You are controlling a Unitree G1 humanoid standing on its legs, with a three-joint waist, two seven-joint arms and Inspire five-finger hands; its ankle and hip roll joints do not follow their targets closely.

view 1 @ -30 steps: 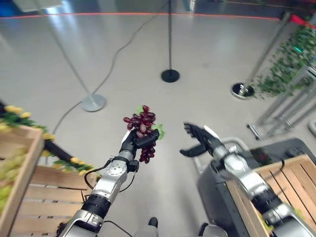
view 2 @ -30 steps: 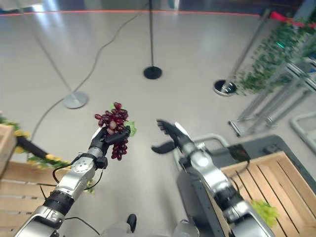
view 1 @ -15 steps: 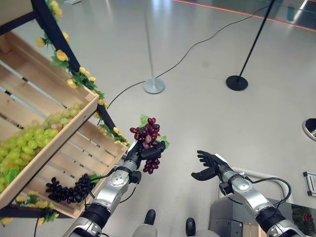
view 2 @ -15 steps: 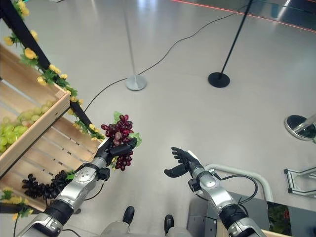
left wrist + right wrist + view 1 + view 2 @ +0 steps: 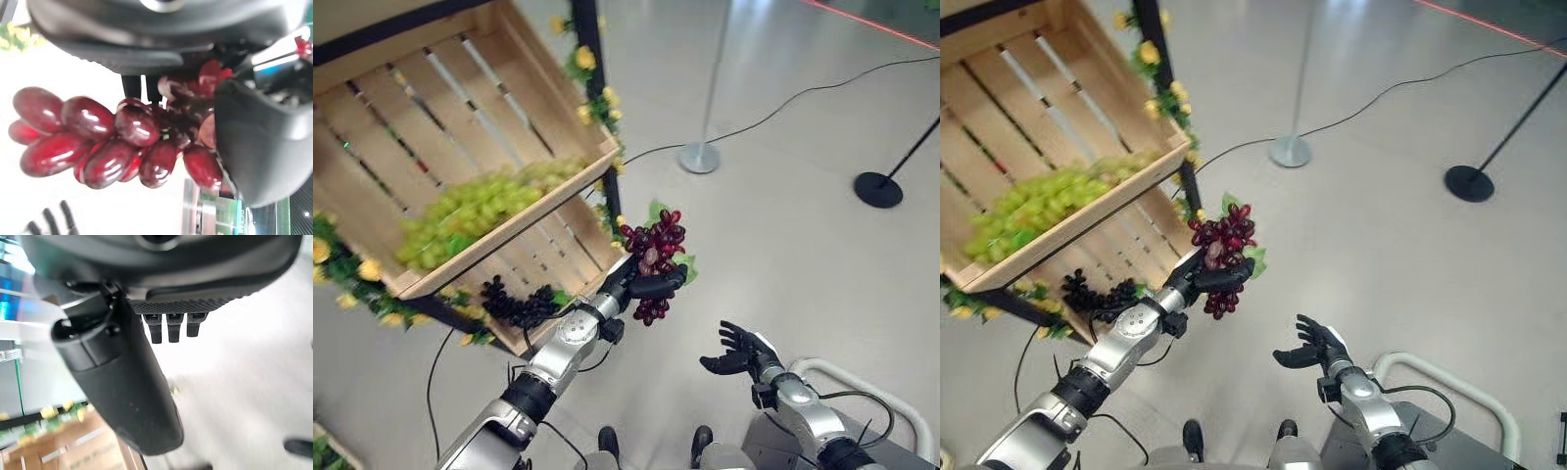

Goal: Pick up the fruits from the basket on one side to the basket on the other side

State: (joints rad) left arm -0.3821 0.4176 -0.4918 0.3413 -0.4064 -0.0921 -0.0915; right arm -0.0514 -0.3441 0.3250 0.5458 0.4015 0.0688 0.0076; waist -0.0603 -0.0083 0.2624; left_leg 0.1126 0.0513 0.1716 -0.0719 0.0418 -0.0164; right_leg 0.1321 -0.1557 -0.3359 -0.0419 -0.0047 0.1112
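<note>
Left eye view had the left robot hand (image 5: 641,286) near the centre, its fingers curled round a red grape bunch (image 5: 655,245) held up in the air, just off the corner of the lower wooden crate (image 5: 551,257) at about 9 o'clock from the bunch. That crate already carried a dark grape bunch (image 5: 514,302) near its front edge. Above it, toward 10 o'clock, the upper wooden crate (image 5: 431,117) held green grapes (image 5: 475,208). My reading was that the carry was midway: the fruit was lifted and in hand, with the set-down not yet done. The right robot hand (image 5: 736,351) hung at 5 o'clock with its fingers spread and nothing in it.

Right eye view gave the room around the carry. The grey floor (image 5: 1381,225) lay open from 12 to 4 o'clock, with a silver post base (image 5: 1290,151) and a black post base (image 5: 1470,183) well apart from both arms. The tight side was 9 o'clock, where the crate corner and its yellow flower trim (image 5: 1167,98) stood near the bunch.

Left wrist view showed the red grapes pressed between thumb and fingers.

Right wrist view showed that robot hand's fingers straight and empty.
</note>
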